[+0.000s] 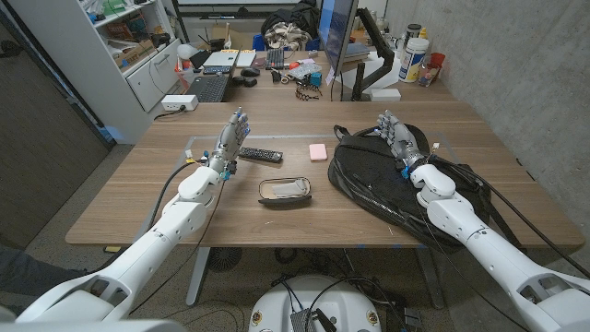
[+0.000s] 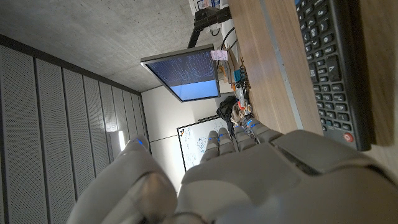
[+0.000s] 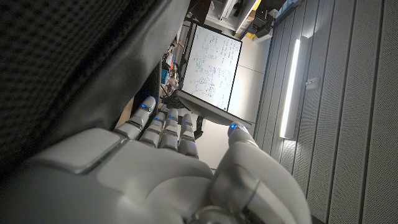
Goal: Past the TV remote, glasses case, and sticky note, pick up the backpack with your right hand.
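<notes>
The head view looks down from above over the wooden table (image 1: 184, 217), with both arms entering from the bottom corners and a cluttered desk behind. The left wrist view sits close behind the left robot hand (image 2: 249, 180), turned so the table edge and TV remote (image 2: 333, 62) run along one side; the remote (image 1: 260, 154) also appears in the head view. The right wrist view looks along the right robot hand (image 3: 149, 168), pressed near the backpack (image 3: 62, 68), which the head view (image 1: 378, 175) shares.
</notes>
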You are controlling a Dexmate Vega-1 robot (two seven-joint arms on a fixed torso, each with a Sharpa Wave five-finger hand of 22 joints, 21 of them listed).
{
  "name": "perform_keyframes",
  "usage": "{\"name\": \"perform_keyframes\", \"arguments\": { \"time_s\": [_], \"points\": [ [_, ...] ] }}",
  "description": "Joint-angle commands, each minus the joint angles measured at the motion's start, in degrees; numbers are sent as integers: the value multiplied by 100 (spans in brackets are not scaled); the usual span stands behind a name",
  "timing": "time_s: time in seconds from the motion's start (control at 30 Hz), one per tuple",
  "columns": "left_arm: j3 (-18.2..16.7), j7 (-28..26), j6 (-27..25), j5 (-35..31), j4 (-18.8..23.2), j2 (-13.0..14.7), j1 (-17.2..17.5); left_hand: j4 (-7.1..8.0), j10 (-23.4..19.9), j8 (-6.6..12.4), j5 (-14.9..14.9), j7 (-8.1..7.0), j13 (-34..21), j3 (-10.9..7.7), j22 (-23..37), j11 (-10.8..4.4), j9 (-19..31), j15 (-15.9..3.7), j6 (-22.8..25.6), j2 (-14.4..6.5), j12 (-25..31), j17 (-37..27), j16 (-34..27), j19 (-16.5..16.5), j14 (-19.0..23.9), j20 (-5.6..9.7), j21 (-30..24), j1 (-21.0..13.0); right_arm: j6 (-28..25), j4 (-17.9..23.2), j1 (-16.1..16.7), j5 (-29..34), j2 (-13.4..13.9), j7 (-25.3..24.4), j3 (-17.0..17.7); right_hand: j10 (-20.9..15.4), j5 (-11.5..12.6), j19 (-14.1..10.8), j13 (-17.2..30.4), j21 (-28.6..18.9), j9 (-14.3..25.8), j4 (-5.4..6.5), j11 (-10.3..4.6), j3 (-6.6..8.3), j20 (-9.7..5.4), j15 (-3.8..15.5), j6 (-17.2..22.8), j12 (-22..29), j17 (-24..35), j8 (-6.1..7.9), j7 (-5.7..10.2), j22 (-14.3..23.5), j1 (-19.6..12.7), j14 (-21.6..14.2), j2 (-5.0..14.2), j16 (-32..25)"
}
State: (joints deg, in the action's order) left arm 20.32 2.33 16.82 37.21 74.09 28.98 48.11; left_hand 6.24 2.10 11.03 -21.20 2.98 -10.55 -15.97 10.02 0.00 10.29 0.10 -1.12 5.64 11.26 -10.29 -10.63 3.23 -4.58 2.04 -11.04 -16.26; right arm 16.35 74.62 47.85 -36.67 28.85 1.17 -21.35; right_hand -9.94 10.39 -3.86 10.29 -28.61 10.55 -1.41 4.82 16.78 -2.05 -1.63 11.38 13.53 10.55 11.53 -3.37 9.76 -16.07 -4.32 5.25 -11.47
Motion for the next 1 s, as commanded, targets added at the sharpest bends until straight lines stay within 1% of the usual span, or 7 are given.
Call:
{"name": "perform_keyframes", "arguments": {
  "time_s": [0.03,0.43,1.0],
  "points": [
    [-168,142,-46,-108,-83,-102,-24,-11,53,40,-40,27,-22,-31,24,5,27,3,-9,-6,40,-27,-18,57,-47,145,-38,-49,-39,14,-23,91,-82,-66,27,-53,22,-65,11,-18,11,2,-4,36,-100,4,40,7,11,22,4,16,-46,-58,-8,-29],
    [-271,220,-30,-170,-140,-220,-16,-14,53,41,-46,12,-22,-23,24,0,27,3,4,-15,39,-27,-17,65,-48,135,-36,-57,-67,156,76,139,-26,-144,106,-57,17,-76,12,17,12,-7,9,34,-100,2,47,-8,15,12,14,18,-47,-66,-7,-20],
    [-318,202,-57,-261,-74,-268,12,-19,50,41,-55,6,-22,-7,25,-8,28,4,18,-31,38,-28,-18,81,-46,127,-31,-68,90,369,268,172,97,-169,229,-80,13,-95,14,65,13,-17,-4,31,-95,14,69,-20,19,4,25,20,-45,-88,-4,-14]
  ]
}}
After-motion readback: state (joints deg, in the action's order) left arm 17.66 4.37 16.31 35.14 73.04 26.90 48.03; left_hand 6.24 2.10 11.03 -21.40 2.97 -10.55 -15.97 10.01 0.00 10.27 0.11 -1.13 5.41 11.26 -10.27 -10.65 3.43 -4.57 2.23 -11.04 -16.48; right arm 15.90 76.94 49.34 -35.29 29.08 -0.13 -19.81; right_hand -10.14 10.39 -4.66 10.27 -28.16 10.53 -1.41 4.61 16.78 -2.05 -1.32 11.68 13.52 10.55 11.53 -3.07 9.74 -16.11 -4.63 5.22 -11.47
